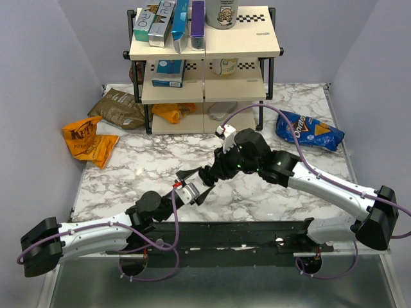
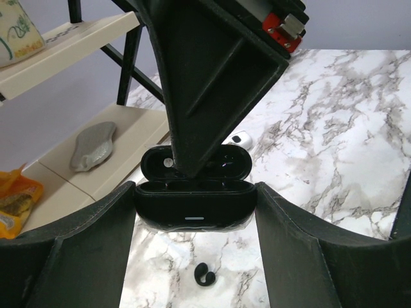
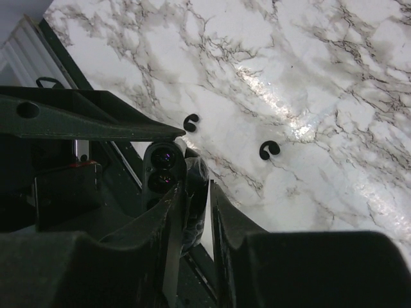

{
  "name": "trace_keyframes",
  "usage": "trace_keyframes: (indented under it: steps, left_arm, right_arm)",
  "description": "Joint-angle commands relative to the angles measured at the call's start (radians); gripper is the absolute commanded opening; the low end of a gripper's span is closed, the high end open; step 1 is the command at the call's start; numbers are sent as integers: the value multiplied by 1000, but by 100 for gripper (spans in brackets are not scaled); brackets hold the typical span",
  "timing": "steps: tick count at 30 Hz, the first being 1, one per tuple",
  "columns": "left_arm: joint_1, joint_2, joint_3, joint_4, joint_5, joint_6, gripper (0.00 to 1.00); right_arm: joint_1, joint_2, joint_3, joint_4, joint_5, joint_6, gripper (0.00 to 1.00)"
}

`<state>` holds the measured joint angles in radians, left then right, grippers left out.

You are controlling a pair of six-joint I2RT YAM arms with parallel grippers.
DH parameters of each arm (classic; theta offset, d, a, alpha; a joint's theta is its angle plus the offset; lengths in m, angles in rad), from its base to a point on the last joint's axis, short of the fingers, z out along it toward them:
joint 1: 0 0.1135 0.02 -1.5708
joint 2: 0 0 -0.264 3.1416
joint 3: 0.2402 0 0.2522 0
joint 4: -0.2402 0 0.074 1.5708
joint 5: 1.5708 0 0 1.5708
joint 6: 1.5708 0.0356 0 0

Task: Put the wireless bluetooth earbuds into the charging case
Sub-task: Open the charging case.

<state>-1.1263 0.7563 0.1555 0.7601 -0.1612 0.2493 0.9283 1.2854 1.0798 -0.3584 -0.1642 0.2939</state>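
My left gripper is shut on the body of the charging case, a glossy black oval, and holds it above the marble table with its lid up and open. My right gripper reaches down onto the case. Its fingers straddle the raised lid and are closed almost together on it. Two tiny black earbuds lie loose on the table in the right wrist view, one near the case and one further right. One earbud shows below the case in the left wrist view.
A shelf rack with boxes stands at the back. A blue chip bag lies at back right. An orange bag and a brown bag lie at back left. A small white object lies beyond the case.
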Motion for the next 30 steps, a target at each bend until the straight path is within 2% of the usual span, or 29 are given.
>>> trace_keyframes:
  steps: [1,2,3,4,6,7,9,10,17,20,26,30]
  left_arm:
    - [-6,0,33,35,-15,5,0]
    - [-7,-3,33,31,-24,-2,2]
    - [-6,-2,35,27,-34,-24,8]
    - [-6,-5,38,15,-62,-37,24]
    - [-7,-3,68,-54,-92,-89,47]
    - [-6,-3,79,-83,-95,-102,63]
    - [-7,0,101,-128,-74,-123,72]
    - [-7,-2,108,-143,-66,-151,98]
    - [-4,14,240,-347,-11,-185,99]
    - [-3,12,288,-410,49,-192,99]
    - [20,-32,349,-556,328,-203,99]
    - [69,-54,386,-600,451,-243,99]
  right_arm:
    - [1,2,32,-5,-12,-15,10]
    - [1,-4,35,-10,-12,-24,2]
    - [1,-8,37,-13,-12,-27,1]
    - [0,-11,42,-26,-21,-35,1]
    - [7,-14,69,-56,-23,-74,1]
    - [9,-17,77,-77,-23,-87,1]
    - [10,-30,94,-97,-21,-122,1]
    - [10,-34,101,-121,-29,-133,1]
    - [15,-84,121,-169,-47,-219,1]
    - [26,-110,121,-174,-3,-258,1]
    - [49,-176,105,-146,228,-409,1]
    - [47,-227,97,-93,267,-505,1]
